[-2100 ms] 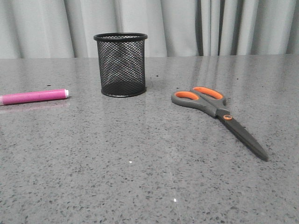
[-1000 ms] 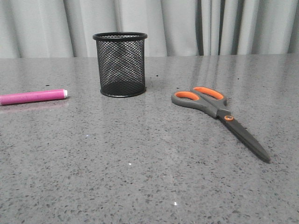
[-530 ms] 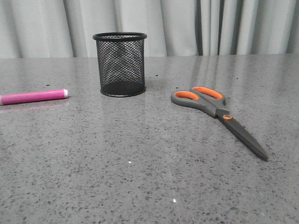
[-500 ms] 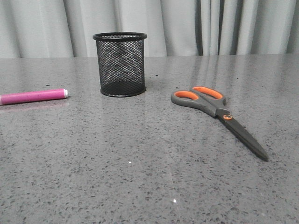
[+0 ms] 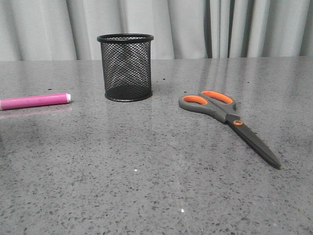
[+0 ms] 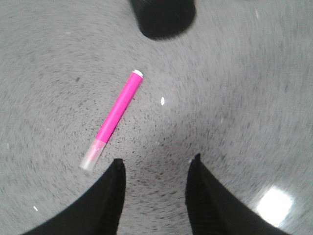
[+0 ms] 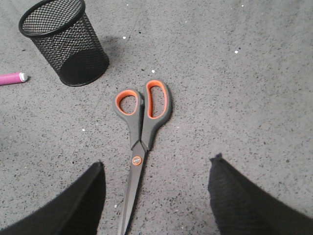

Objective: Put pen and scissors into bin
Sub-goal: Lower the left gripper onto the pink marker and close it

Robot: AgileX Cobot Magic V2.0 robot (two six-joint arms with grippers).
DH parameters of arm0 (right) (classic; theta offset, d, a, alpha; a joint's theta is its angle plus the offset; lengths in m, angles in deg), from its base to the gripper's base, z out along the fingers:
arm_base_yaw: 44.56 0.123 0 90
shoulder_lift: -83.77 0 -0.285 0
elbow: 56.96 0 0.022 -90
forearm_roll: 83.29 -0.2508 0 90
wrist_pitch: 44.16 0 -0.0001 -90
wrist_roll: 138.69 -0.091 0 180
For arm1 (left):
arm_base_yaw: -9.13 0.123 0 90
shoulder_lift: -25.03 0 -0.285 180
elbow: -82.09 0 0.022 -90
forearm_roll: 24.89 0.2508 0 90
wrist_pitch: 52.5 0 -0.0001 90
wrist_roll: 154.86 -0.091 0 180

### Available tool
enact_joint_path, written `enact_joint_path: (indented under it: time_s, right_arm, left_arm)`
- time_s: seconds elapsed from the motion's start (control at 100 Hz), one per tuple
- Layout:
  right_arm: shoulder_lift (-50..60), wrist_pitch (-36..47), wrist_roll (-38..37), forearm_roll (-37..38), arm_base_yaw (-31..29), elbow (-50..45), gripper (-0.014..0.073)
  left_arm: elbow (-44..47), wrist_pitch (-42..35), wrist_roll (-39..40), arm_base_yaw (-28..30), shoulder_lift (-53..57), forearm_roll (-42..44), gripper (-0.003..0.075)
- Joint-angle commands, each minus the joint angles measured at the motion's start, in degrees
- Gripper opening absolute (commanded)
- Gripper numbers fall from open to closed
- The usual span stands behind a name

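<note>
Front view: pen point(image 5: 34, 101) at left, bin point(image 5: 125, 67) upright behind centre, scissors point(image 5: 228, 121) flat at right on the table point(image 5: 146, 186); left wrist view: left gripper point(image 6: 155, 166) spread, empty, near the pen; right wrist view: right gripper point(image 7: 156, 169) wide open, empty, above the scissors.

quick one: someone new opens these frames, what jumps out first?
Probably the slim magenta-pink pen lying flat at the table's left, and the large dark grey scissors with orange-lined loops lying closed at the right. Between them, farther back, the empty black wire-mesh cup stands upright.
</note>
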Motion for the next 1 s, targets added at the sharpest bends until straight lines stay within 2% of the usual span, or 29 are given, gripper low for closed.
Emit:
enact_joint_path:
  time_s: [0.0, 0.22, 0.37, 0.62, 0.72, 0.81, 0.99]
  right_arm:
    - [-0.1, 4.0, 1.1, 1.5, 0.1, 2.2, 0.0412]
    - [-0.1, 3.8, 1.5, 1.5, 0.1, 2.2, 0.0412]
    - [-0.1, 2.9, 2.4, 1.5, 0.1, 2.2, 0.0412]
    - [-0.1, 2.6, 3.0, 1.5, 0.1, 2.2, 0.0412]
    - [-0.1, 2.6, 3.0, 1.5, 0.1, 2.2, 0.0412]
    - [-0.1, 2.6, 3.0, 1.6, 0.1, 2.2, 0.0412]
    - [-0.1, 2.5, 3.0, 1.6, 0.1, 2.2, 0.0412]
  left_arm:
    - [-5.1, 0.2, -5.0, -4.0, -5.1, 4.2, 0.0270]
    - [-13.3, 4.8, -10.3, -5.4, -17.5, 3.3, 0.0322]
    - [-17.6, 5.5, -16.0, -3.5, -23.2, 0.7, 0.0382]
    - [-19.9, 5.3, -16.5, 2.2, -29.2, -1.1, 0.0377]
    - [-19.9, 5.4, -19.6, 3.9, -30.8, -3.7, 0.0377]
    - [-19.9, 5.2, -22.2, 4.1, -32.3, -5.3, 0.0377]
    - [-19.9, 3.7, -22.2, 4.1, -35.5, -5.8, 0.0377]
